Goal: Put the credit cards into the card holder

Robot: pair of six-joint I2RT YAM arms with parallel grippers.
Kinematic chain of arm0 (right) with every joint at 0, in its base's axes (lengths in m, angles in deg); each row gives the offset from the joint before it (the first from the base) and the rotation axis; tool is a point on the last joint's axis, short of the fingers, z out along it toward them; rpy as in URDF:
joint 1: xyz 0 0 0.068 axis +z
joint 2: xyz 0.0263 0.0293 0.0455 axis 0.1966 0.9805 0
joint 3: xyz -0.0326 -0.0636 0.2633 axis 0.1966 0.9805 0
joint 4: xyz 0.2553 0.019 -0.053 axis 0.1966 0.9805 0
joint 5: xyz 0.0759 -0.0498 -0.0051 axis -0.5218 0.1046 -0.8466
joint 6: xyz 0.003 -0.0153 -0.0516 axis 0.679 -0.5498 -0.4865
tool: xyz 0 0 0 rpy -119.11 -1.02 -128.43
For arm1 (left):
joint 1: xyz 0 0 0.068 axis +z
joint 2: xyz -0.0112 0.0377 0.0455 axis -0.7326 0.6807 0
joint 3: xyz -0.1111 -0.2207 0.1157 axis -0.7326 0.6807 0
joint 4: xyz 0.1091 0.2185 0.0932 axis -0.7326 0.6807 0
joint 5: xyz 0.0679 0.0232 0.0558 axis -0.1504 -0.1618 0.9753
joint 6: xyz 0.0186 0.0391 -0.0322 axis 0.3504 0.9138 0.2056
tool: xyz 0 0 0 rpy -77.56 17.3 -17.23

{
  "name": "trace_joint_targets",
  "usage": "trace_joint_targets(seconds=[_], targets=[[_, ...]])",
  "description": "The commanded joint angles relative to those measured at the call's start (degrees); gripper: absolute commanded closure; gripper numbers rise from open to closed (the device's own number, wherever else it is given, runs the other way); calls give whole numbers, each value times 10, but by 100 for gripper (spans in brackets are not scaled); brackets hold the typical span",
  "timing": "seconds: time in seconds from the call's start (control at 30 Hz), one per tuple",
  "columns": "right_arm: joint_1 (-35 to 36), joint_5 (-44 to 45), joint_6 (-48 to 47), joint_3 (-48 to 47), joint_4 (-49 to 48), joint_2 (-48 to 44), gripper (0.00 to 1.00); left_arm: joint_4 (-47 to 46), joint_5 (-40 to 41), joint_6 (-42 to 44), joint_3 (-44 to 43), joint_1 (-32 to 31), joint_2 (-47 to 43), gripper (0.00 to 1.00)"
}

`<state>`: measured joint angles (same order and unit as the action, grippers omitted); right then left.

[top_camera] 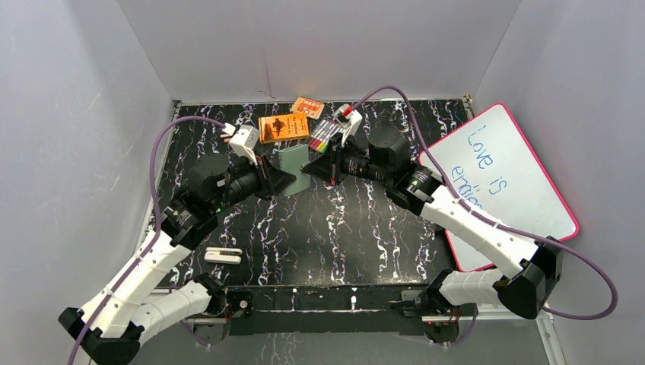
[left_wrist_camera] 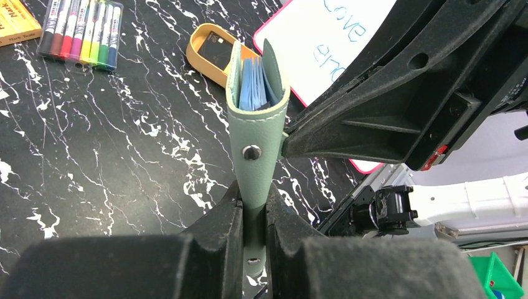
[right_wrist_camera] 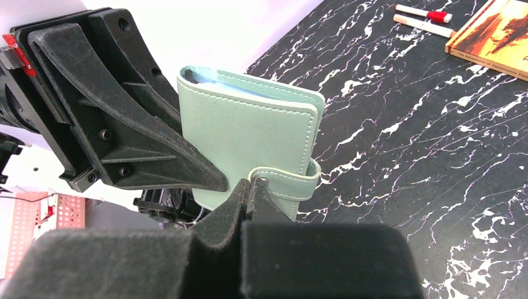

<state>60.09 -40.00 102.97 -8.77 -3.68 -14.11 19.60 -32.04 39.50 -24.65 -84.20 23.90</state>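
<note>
Card holder (top_camera: 293, 169) held off the table between 2 claws
Left gripper (left_wrist_camera: 254, 199) clamps its edge, right gripper (right_wrist_camera: 249, 187) is pinched shut on the snap tab (right_wrist_camera: 283, 184); a hard tug there could twist it out of the left grip (thin hold). 1 credit card (left_wrist_camera: 218, 43) lies in the tan tray (left_wrist_camera: 198, 59) beside the whiteboard (left_wrist_camera: 324, 43); bare tabletop lies nearer the bases
</note>
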Motion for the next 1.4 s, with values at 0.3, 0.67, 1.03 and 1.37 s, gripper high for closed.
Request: trace_joint_targets(seconds=[0.3,0.67,1.03,1.37], targets=[[2,-12,12,-18,-50,13,100,-60,-114,-3,-25,-2,-10,100],[1,-15,15,-19,-52,16,100,-91,-172,-18,-27,-2,-17,100],[2,-20,17,-24,-54,21,100,-123,-249,-32,-26,-3,-13,100],[1,-31,18,-31,-54,28,100,-138,-302,-30,-26,-3,-9,100]])
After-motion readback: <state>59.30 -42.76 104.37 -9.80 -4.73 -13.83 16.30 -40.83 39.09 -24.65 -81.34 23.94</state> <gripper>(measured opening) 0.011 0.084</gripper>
